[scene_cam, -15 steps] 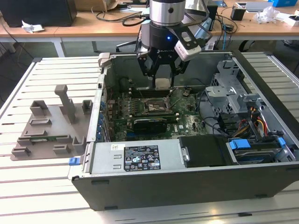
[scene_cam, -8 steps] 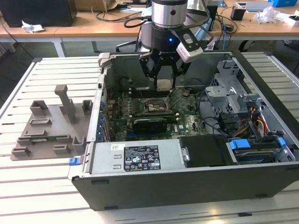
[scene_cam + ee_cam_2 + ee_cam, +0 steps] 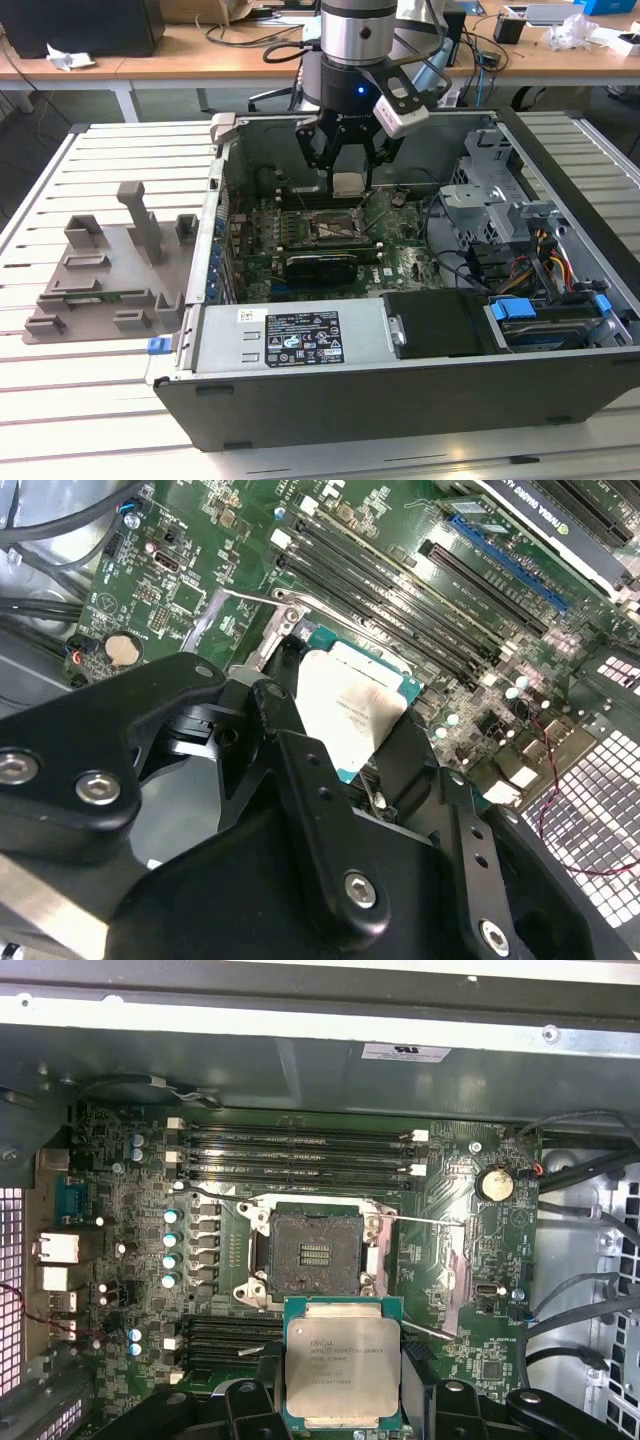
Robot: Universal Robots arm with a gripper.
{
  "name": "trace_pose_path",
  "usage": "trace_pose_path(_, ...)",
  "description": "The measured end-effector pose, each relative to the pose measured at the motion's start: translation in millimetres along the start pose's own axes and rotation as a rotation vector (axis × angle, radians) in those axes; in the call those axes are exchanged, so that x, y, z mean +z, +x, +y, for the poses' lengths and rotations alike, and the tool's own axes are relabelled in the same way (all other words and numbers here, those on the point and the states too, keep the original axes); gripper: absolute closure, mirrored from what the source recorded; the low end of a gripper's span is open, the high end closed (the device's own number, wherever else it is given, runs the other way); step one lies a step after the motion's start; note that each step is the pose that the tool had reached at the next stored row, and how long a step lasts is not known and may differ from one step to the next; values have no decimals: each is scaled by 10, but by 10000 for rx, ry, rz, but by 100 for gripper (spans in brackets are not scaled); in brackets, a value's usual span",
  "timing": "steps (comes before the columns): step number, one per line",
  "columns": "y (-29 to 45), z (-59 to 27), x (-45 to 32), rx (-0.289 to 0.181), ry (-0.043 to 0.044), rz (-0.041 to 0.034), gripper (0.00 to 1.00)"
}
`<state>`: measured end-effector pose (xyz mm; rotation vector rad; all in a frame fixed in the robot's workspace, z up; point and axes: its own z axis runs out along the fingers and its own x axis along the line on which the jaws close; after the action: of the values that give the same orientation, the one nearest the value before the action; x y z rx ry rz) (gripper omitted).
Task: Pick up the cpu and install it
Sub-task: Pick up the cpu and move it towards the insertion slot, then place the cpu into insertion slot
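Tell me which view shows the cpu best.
The first wrist view: the cpu faces the camera squarely, silver top and green rim almost whole, near the empty socket. The second wrist view shows it slanted, partly hidden by the gripper. In the exterior view it is a small silver square held in the gripper.

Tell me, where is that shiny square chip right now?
The cpu is clamped in the pincer, near the exterior view's middle, over the open computer case. It hangs above the motherboard, close to the empty socket.
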<state>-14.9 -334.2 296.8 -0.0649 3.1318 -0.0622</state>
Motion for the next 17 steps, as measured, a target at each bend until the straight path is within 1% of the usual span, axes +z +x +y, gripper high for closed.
trace_pose_path(15,0,1,2,1,-9,-2,45)
trace_pose_path(16,0,0,2,19,-9,-2,45)
trace_pose_path(17,0,0,1,154,-7,5,45)
